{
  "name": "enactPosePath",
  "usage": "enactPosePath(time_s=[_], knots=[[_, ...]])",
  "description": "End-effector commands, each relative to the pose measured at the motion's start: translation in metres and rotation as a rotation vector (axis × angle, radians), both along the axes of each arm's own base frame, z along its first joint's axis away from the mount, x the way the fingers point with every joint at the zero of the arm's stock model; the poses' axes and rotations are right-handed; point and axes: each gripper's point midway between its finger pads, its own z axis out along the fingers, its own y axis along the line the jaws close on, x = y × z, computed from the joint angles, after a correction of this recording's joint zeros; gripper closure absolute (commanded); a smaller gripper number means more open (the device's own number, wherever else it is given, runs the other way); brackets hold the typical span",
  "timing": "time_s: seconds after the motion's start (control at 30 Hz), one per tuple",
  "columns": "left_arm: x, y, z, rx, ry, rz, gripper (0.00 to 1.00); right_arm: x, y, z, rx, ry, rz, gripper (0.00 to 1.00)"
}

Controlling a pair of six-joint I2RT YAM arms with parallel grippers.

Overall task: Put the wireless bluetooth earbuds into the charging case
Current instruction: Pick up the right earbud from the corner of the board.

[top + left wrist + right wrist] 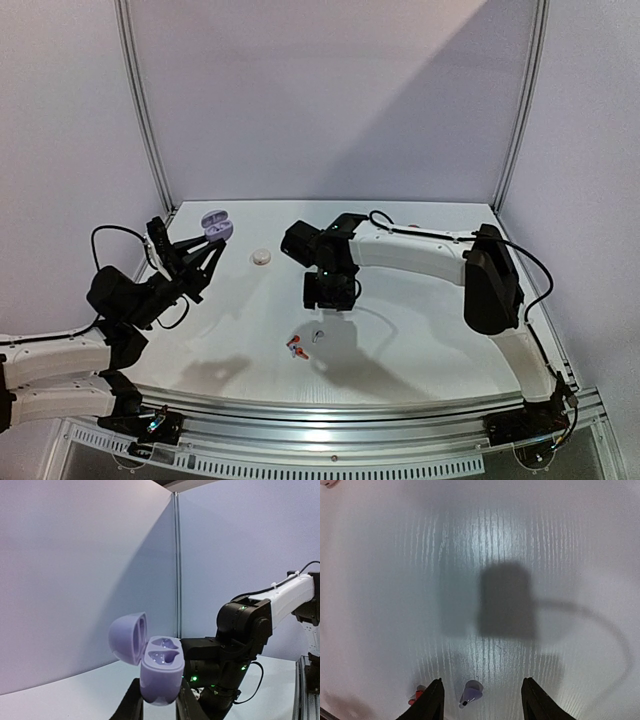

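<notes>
Right gripper (482, 702) released above lavender earbud (470, 692): centre, descend, pinch gently. Left gripper (159, 707) grasping open charging case (160, 672).

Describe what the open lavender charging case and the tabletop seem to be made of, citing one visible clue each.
The charging case: likely moulded plastic, smooth satin; soft highlights, rounded seamless shell.
The tabletop: probably white laminate or coated board, semi-gloss; streaky reflections show fine texture.
</notes>
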Motion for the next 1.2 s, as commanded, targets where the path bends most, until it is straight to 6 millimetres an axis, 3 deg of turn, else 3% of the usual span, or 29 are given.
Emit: enactPosePath(time_s=[0.0, 0.17, 0.43, 0.63, 0.83, 1.17], knots=[[-0.004, -0.003, -0.002, -0.012, -0.003, -0.020, 1.00, -0.026, 0.006, -0.024, -0.013, 0.129, 0.016, 0.48], [-0.005, -0.003, -0.004, -0.008, -0.006, -0.020, 1.00, -0.043, 0.002, -0.045, -0.078, 0.198, 0.049, 0.50], [-0.006, -0.003, -0.002, -0.012, -0.009, -0.024, 1.00, -0.049, 0.005, -0.056, -0.091, 0.205, 0.069, 0.54], [-0.005, -0.003, -0.001, -0.014, -0.003, -0.027, 1.00, -0.063, -0.009, -0.063, -0.151, 0.238, 0.086, 0.57], [-0.004, -0.004, -0.002, -0.012, 0.004, -0.025, 1.00, -0.070, -0.018, -0.054, -0.136, 0.238, 0.134, 0.59], [-0.002, -0.004, -0.004, -0.006, 0.011, -0.024, 1.00, -0.060, 0.003, -0.047, -0.068, 0.198, 0.209, 0.63]])
